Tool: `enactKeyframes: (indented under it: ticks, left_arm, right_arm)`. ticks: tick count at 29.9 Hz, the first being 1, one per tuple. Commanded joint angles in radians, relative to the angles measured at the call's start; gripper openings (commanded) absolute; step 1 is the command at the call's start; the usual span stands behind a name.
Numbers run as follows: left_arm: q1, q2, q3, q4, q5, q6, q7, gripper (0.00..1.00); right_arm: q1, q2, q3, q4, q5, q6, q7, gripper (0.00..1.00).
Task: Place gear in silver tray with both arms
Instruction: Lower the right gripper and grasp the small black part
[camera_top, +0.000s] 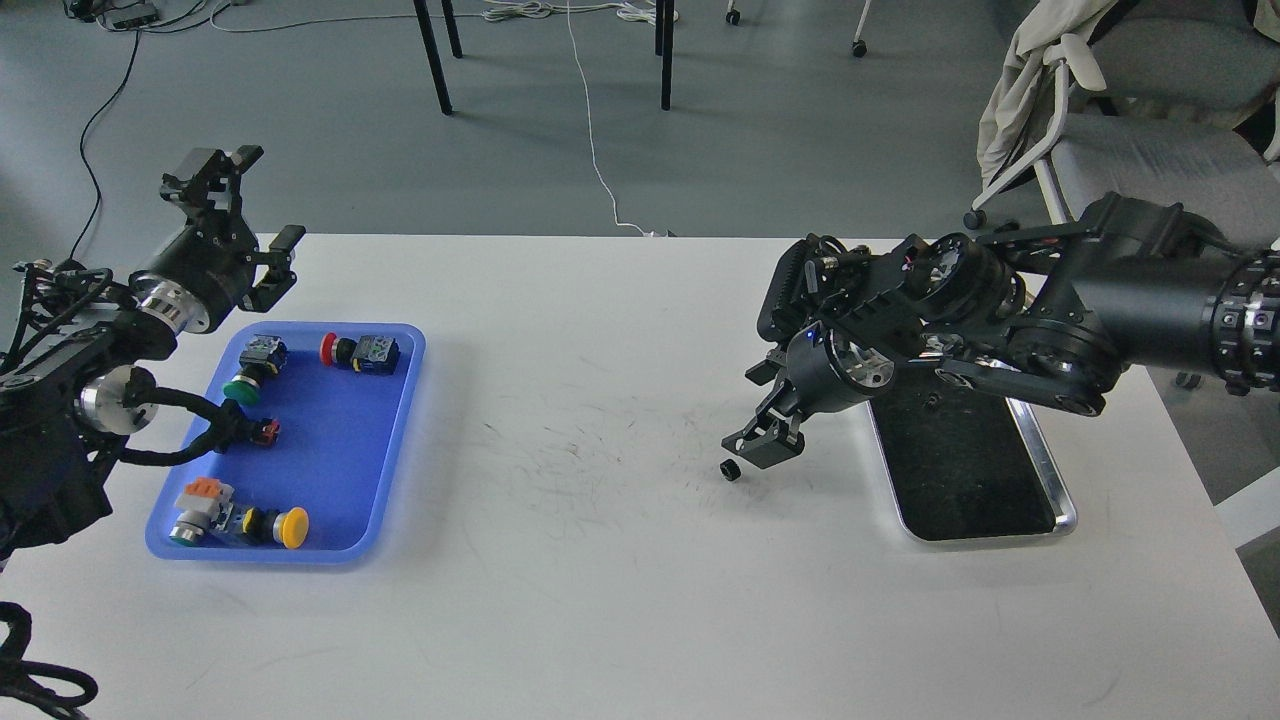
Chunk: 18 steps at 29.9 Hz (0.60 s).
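Note:
A small black gear (731, 470) lies on the white table, left of the silver tray (1052, 478). The tray's dark bottom holds one tiny dark piece (932, 402). My right gripper (755, 448) points down and hangs open just above and to the right of the gear, its fingertips close to the part but not around it. Nothing is held between its fingers. My left gripper (246, 208) is raised over the table's far left corner, open and empty, far from the gear.
A blue plastic tray (400, 450) at the left holds several push-button switches with red, green and yellow caps. A chair with cloth draped over it (1040, 70) stands behind the right side. Table legs and cables are on the floor beyond.

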Motion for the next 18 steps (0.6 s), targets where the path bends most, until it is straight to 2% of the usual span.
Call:
enactKeyframes:
  ticks: [1,18]
  left_arm:
    - [0.0,-0.001,0.002,0.013,0.0,0.0,0.0,0.98]
    - [0.001,0.007,-0.001,0.014,0.0,0.0,-0.006,0.98]
  right_arm:
    - [0.018,0.016,-0.062,0.038,-0.011,0.0,0.0,0.86]
    - [-0.022,0.093,-0.071,0.004,-0.008,0.029,0.0,0.74]
